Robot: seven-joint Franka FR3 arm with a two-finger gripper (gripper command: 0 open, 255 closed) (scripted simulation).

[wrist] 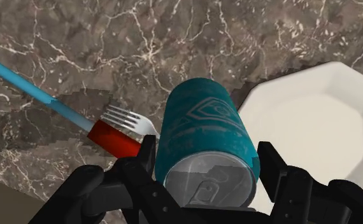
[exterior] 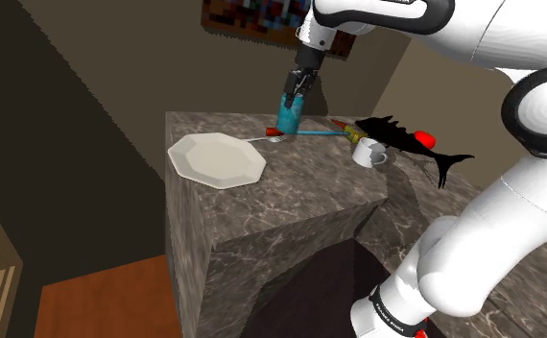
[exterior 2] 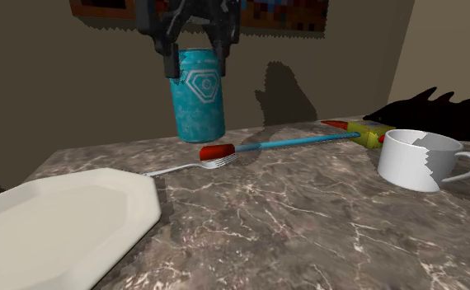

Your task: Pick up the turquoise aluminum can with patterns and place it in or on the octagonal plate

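1. The pincer [exterior: 294, 96] [exterior 2: 196, 64] [wrist: 207, 159] is clamped on the turquoise can [exterior: 288, 117] [exterior 2: 198, 103] [wrist: 202, 124]. Its two black fingers press opposite sides of the can just below the top rim, spread only as far as the can's width.
2. The can is upright in the grip, near the rear of the marble bench [exterior: 300, 182] [exterior 2: 291, 222] [wrist: 110, 44]. Its patterned side faces the second exterior camera. Its base does not touch the bench.
3. The white octagonal plate [exterior: 217, 159] [exterior 2: 60, 214] [wrist: 314, 121] lies flat on the bench, near the can but apart from it, and its surface shows plain white.
4. A fork [exterior 2: 184, 167] [wrist: 129, 121] lies between can and plate, with its tines beside the red tip of a blue rod [exterior: 315, 132] [exterior 2: 299, 142] [wrist: 27, 86].
5. A white mug [exterior: 368, 152] [exterior 2: 415, 161] stands upright at the rod's far end. Its inside shows white wall and shadow.
6. A black fish-shaped figure [exterior: 406, 139] [exterior 2: 439, 111] sits just behind the mug.
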